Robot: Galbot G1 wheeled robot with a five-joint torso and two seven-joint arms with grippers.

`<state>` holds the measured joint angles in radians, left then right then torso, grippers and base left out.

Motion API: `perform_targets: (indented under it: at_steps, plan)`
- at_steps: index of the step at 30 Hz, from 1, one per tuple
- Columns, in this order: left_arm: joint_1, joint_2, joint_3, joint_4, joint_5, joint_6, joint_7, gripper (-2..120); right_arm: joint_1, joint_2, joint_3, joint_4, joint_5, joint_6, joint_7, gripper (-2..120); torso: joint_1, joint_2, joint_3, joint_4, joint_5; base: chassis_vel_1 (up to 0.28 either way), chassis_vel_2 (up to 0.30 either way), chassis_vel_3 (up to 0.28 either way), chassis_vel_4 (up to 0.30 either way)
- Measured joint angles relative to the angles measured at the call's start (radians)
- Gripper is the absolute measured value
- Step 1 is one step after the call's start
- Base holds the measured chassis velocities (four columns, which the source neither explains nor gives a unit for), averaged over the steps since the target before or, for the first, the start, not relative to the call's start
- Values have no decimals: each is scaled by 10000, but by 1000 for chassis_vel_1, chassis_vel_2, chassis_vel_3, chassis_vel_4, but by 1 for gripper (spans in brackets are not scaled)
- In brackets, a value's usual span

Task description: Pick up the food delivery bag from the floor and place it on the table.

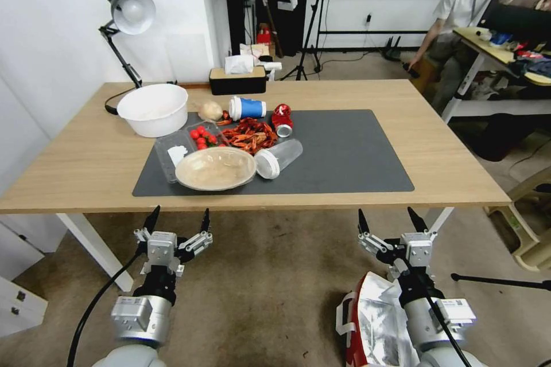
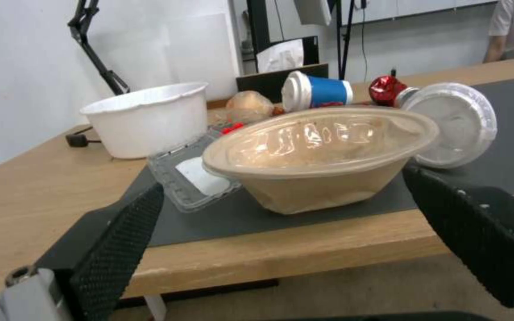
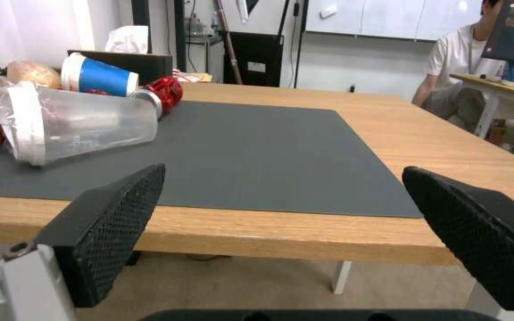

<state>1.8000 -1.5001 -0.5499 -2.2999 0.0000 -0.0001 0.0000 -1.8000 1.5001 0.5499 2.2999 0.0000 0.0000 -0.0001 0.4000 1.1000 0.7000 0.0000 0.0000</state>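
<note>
We're hovering both grippers spread and empty, left gripper and right gripper, near the worktop edge. Bag is sitting on the floor under the right arm. Probably light, crushable foil-lined material; we'd take the white strap handles.

A white wall runs along the left, with a black-armed desk lamp in front of it. Worn grey-brown carpet covers the floor. Behind stand a black tripod, dark equipment, and a yellowish-topped cluttered desk at right.
</note>
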Motion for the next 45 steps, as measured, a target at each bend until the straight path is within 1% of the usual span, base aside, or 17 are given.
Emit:
perform_targets:
  at_steps: [17, 18, 19, 20, 22, 23, 24, 25, 26, 27, 28, 30, 31, 32, 33, 35, 45]
  plan:
    - [-61, 8, -9, 33, -26, 0, 0, 100, 69, -8, 81, -3, 50, -22, -3, 100, 0, 0, 0, 0, 0, 0, 0, 0, 0]
    - [-203, 30, -34, 122, -122, -1, 1, 100, 204, -33, 239, -50, 186, -98, -50, 100, -1, 1, 1, 1, 3, 0, 0, 0, 0]
    - [-610, 106, -123, 351, -370, -32, 0, 100, 599, -117, 724, -177, 516, -287, -148, 100, -2, 1, 0, 0, 0, 0, 0, 0, 0]
    - [-610, 106, -123, 351, -370, -32, 0, 100, 599, -117, 724, -177, 516, -287, -148, 100, -2, 1, 0, 0, 0, 0, 0, 0, 0]
    - [-1494, 269, -319, 852, -923, -123, -8, 100, 1436, -292, 1743, -449, 1227, -715, -361, 100, 1, -1, 1, 1, 1, 0, 0, 0, 0]
    - [-1494, 269, -319, 852, -923, -123, -8, 100, 1436, -292, 1743, -449, 1227, -715, -361, 100, 1, -1, 1, 1, 1, 0, 0, 0, 0]
    - [-1884, 337, -401, 1074, -1168, -166, -14, 100, 1629, -372, 1949, -493, 1445, -825, -486, 100, 3, 0, 2, 1, -4, 0, 0, 0, 0]
    - [-2351, 428, -499, 1338, -1463, -217, -18, 100, 1742, -424, 2032, -521, 1599, -906, -625, 100, 4, -1, 2, 0, 3, 0, 0, 0, 0]
    - [-2669, 471, -571, 1502, -1707, -311, 160, 100, 1798, -459, 2086, -522, 1690, -942, -708, 100, 5, -1, 2, -6, 3, 0, 0, 0, 0]
    - [-2669, 471, -571, 1502, -1707, -311, 160, 100, 1798, -459, 2086, -522, 1690, -942, -708, 100, 5, -1, 2, -6, 3, 0, 0, 0, 0]
    - [-2745, 470, -580, 1560, -1798, -359, 337, 100, 1817, -478, 2092, -522, 1743, -963, -759, 100, 5, -1, 2, -7, -4, 0, 0, 0, 0]
    - [-2711, 465, -631, 1587, -1813, -378, 497, 100, 1858, -517, 2122, -524, 1882, -971, -911, 100, 3, 0, 1, 0, 0, 0, 0, 0, 0]
    - [-2669, 455, -646, 1588, -1797, -377, 540, 100, 1881, -542, 2131, -551, 2076, -890, -1130, 100, 0, 0, 0, 2, 2, 0, 0, 0, 0]
    - [-2669, 455, -646, 1588, -1797, -377, 540, 100, 1881, -542, 2131, -551, 2076, -890, -1130, 100, 0, 0, 0, 2, 2, 0, 0, 0, 0]
    - [-2602, 445, -655, 1582, -1751, -377, 579, 100, 1910, -576, 2137, -594, 2402, -706, -1476, 100, 0, 0, 1, 0, 2, 0, 0, 0, 0]
    - [-2445, 413, -659, 1541, -1656, -385, 681, 99, 1974, -636, 2123, -612, 2824, -585, -1841, 100, 1, 0, 1, 2, 0, 0, 0, 0, 0]
    - [-2153, 393, -724, 1393, -1387, -488, 860, 98, 1980, -678, 2047, -652, 2951, -560, -2116, 100, -15, -34, -19, 1, 0, 0, 0, 0, 0]
